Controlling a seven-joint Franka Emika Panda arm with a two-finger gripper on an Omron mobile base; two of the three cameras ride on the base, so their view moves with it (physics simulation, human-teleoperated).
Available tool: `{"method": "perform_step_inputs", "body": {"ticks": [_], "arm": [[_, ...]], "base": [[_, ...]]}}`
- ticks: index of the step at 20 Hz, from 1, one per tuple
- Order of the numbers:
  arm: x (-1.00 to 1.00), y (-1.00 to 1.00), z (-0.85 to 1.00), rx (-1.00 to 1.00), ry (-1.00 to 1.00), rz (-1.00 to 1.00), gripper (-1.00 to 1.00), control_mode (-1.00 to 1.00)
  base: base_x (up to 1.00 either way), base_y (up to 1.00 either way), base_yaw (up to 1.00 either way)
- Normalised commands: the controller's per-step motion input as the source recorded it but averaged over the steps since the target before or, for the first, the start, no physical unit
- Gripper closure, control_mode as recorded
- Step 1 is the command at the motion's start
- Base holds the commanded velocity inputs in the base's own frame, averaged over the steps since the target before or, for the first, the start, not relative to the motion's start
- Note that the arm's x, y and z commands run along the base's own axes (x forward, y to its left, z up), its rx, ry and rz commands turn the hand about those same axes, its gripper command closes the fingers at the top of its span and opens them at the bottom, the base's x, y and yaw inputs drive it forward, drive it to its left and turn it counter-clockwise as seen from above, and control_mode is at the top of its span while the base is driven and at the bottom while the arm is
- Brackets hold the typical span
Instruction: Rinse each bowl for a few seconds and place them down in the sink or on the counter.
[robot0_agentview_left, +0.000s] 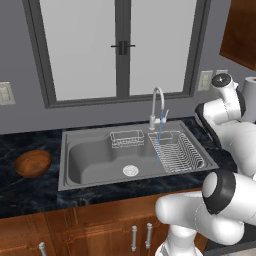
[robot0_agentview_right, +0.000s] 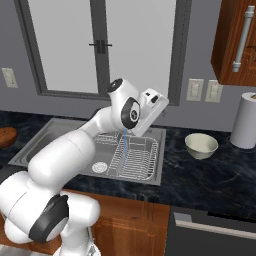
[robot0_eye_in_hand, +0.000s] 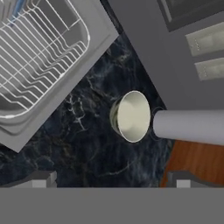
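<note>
The two-finger gripper (robot0_eye_in_hand: 111, 181) stands wide and empty above the black marble-look counter (robot0_eye_in_hand: 78, 144), with the pale cream round bowl (robot0_eye_in_hand: 130, 116) near the centre of the hand view. The white paper-towel roll (robot0_eye_in_hand: 188, 126) sits just beside the bowl at three o'clock, so a descent drifting that way could knock the roll or pinch only the rim.

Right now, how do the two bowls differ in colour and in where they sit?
The wooden bowl is glossy reddish-brown; the cream bowl is pale with a light rim. The wooden bowl sits on the counter left of the sink, far from the arm; the cream bowl sits right of the sink, near the paper-towel roll, below the open gripper. Both are upright, empty and not held.
</note>
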Motion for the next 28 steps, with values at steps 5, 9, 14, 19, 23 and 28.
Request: {"method": "perform_step_inputs", "body": {"ticks": [5,9,14,19,23,28], "arm": [[0.0,-0.05,-0.12,0.0,0.0,0.0,-1.0,-1.0],[0.0,-0.06,-0.15,0.0,0.0,0.0,-1.0,-1.0],[0.01,-0.1,-0.18,0.02,0.0,0.0,-1.0,-1.0],[0.05,-0.11,-0.15,0.03,0.03,0.0,-1.0,-1.0],[0.23,0.0,-0.09,0.0,0.0,0.0,-1.0,-1.0],[0.28,0.0,-0.11,0.0,0.0,0.0,-1.0,-1.0]], "base": [[0.0,0.0,0.0],[0.0,0.0,0.0],[0.0,0.0,0.0],[0.0,0.0,0.0],[0.0,0.0,0.0],[0.0,0.0,0.0]]}}
